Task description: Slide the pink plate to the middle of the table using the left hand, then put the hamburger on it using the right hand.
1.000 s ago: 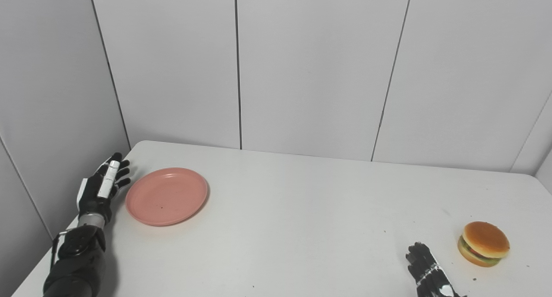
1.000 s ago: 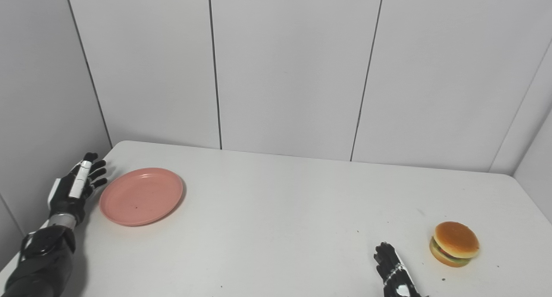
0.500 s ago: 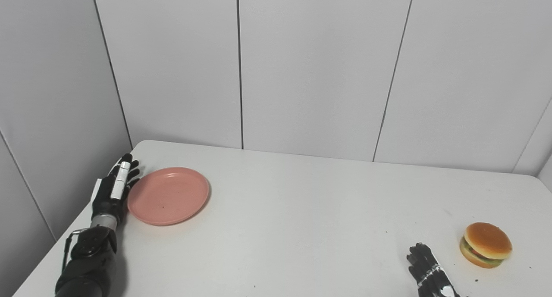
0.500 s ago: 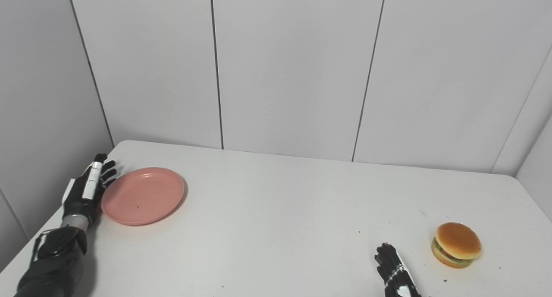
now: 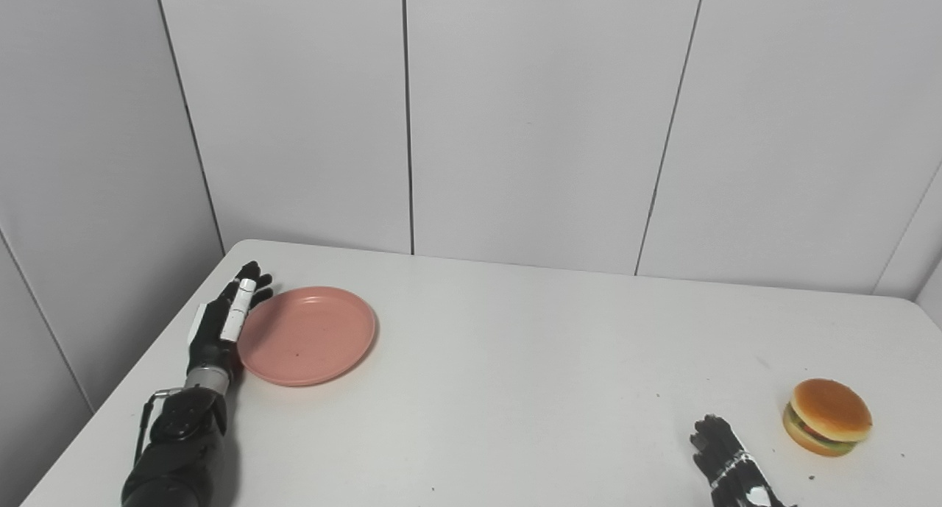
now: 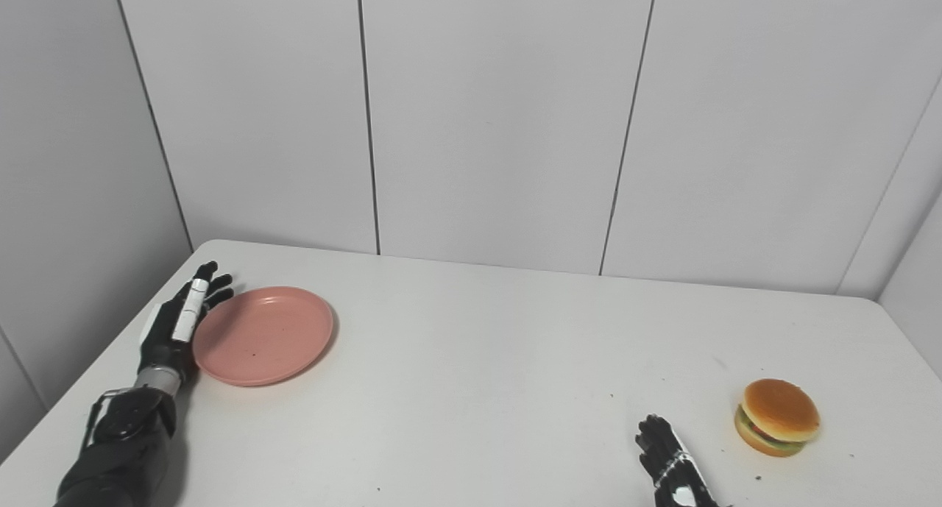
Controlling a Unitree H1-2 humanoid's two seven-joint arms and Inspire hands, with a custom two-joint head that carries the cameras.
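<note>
The pink plate (image 5: 307, 335) lies on the white table (image 5: 515, 360) at the far left. My left hand (image 5: 224, 323) is open, edge-on, with its fingers flat against the plate's left rim. The hamburger (image 5: 827, 416) sits at the right, near the front. My right hand (image 5: 725, 466) is open and empty, low at the bottom edge, a little left of the hamburger and apart from it. Both also show in the right eye view, the plate (image 6: 263, 335) and the hamburger (image 6: 777, 417).
Grey wall panels (image 5: 530, 117) stand close behind the table and along its left side. The table's left edge (image 5: 140, 367) runs just beside my left arm.
My left hand has moved right to the plate's left rim and pushed the plate a little to the right. The right hand and the hamburger have stayed put.
</note>
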